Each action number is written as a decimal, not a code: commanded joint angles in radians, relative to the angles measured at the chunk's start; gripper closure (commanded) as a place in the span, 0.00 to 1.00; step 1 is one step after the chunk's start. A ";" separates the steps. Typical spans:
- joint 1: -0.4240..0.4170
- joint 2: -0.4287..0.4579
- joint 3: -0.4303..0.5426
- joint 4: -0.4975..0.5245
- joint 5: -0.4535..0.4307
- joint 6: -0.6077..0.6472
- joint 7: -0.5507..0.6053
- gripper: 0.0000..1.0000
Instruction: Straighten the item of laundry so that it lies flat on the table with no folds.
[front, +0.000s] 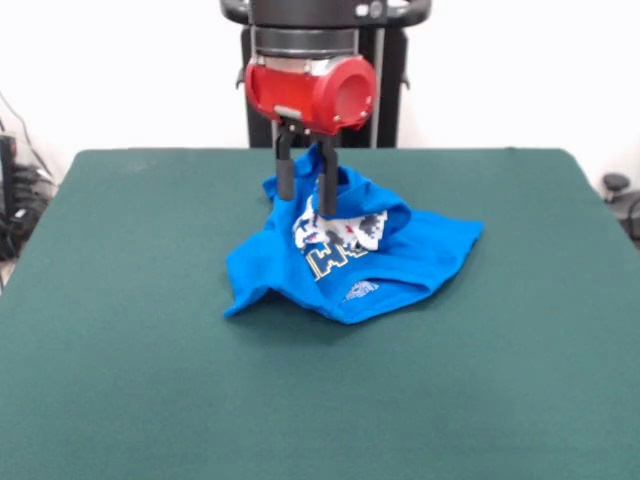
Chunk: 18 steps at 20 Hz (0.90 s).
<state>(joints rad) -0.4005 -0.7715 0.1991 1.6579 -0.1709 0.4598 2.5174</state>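
At my three o'clock, dark cables (20, 190) tangle beside a black box (7, 160). At nine o'clock sits a black round-topped object (617, 186) against the white wall (520, 70).

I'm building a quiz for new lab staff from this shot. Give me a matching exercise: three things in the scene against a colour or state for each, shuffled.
Things:
1. T-shirt
2. table
3. gripper

States:
A. dark green, flat
B. black fingers pointing down over the cloth's far edge
C. bright blue, crumpled with folds, print partly showing

Pairs: 1-C, 2-A, 3-B
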 joint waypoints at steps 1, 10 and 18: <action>0.051 0.099 -0.065 0.040 0.114 -0.029 0.261 0.00; 0.075 0.069 -0.068 0.124 0.242 -0.014 0.245 0.00; 0.096 0.038 -0.078 0.138 0.313 -0.011 0.218 0.00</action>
<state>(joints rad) -0.3590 -0.7646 0.1171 1.6879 0.0636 0.4555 2.5174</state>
